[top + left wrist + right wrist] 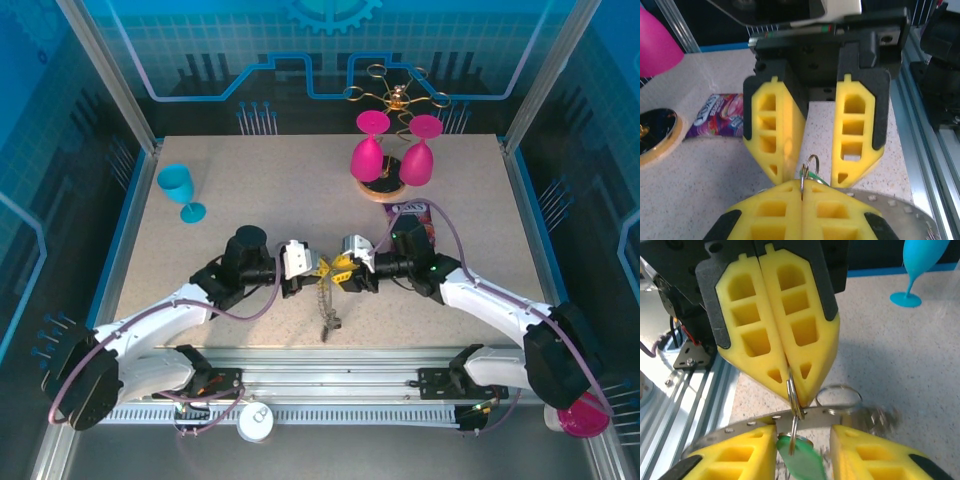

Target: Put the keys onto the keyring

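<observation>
A: Which step is in hand?
B: Threading is judged to be under way. At the centre of the top view, the left gripper [316, 268] is pressed together on a split ring [792, 390]. A green key [801, 462] hangs from that ring at the lower middle of the right-wrist view. The keyring [747, 425] is seen there as a holed metal band crossing just below.
A: And the right gripper?
B: The right gripper [802, 435] is spread, one finger on either side of the key; nothing is held.
A: What is called for next?
B: Probably the key must be pinched and its ring worked onto the keyring. Whether it is already on cannot be told.
</observation>
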